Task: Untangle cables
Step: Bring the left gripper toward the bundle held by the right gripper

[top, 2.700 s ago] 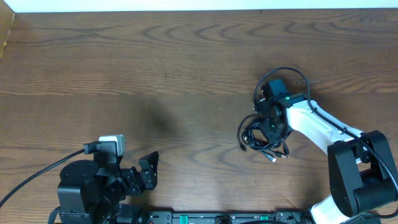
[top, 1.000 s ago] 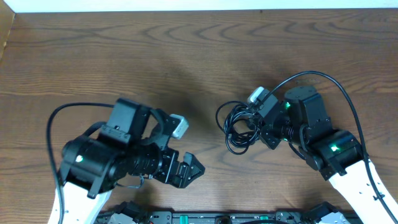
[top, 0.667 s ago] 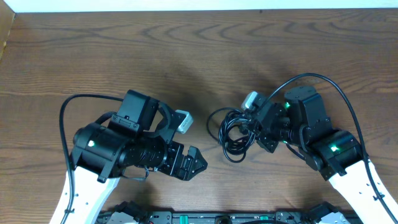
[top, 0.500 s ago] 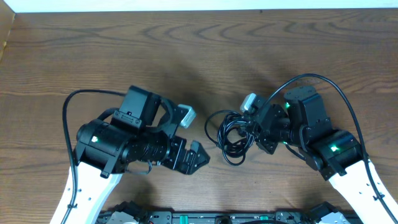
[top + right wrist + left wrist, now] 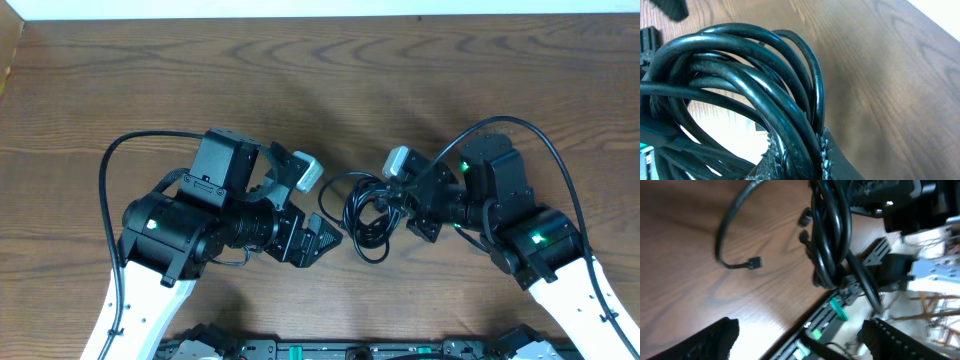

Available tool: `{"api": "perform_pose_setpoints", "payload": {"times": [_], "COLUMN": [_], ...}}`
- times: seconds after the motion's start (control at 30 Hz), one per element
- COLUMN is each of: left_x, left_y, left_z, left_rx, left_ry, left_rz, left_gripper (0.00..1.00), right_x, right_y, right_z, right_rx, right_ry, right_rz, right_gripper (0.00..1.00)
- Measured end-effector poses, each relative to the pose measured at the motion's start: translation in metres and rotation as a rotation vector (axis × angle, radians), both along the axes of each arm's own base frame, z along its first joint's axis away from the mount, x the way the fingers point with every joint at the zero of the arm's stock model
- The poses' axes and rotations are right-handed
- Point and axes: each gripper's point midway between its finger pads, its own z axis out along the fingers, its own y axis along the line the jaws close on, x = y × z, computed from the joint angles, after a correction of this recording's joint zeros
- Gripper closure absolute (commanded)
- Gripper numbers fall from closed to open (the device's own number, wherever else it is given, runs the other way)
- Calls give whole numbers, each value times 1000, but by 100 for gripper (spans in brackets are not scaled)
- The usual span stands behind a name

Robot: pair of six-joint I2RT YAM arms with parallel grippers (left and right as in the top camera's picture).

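Observation:
The cables [image 5: 364, 214] are a clump of black loops lifted off the table's middle, between the two arms. My right gripper [image 5: 404, 206] is shut on the clump's right side. In the right wrist view the cables [image 5: 740, 75] fill the left half of the frame, pinched between the right gripper's [image 5: 796, 159] fingers. My left gripper [image 5: 325, 243] is open just left of the clump, nothing between its fingers. In the left wrist view the cables [image 5: 830, 235] hang ahead, one loose end with a plug [image 5: 755, 262] curving left. The left gripper [image 5: 805, 347] shows only its two dark fingertips [image 5: 710, 340] at the lower corners.
The wooden table [image 5: 300, 80] runs to a white wall at the back. A black mounting rail [image 5: 350, 350] with green parts lies along the front edge, also the rail [image 5: 837, 307] in the left wrist view. Both arms' thick black cables arc over their bases.
My left arm has swung up from the front left and moved right, close to the clump. The right gripper has carried the cables left, off where they lay.

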Motion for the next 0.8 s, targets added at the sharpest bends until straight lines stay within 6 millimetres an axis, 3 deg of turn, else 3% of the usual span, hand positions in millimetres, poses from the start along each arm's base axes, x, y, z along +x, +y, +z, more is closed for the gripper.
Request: {"api": "perform_pose_setpoints", "payload": {"times": [0.3,0.57,0.8], "left_x": [-1,14,19], "left_y": [-10,-24,-22], "left_z": [8,24,23], "left_rx": [-56,-137,-140], "left_ry": [31,9,66], "left_rz": [11,64,154], "left_gripper": [19,19,19], "right_x": [13,14,15], "right_y": [2,2,3], "right_z": [13,13,16], "right_rx": [29,29,35], "right_ry": [-65,-69,-80], "right_rz": [-27,-33,-33], "right_gripper": [98,98,98]}}
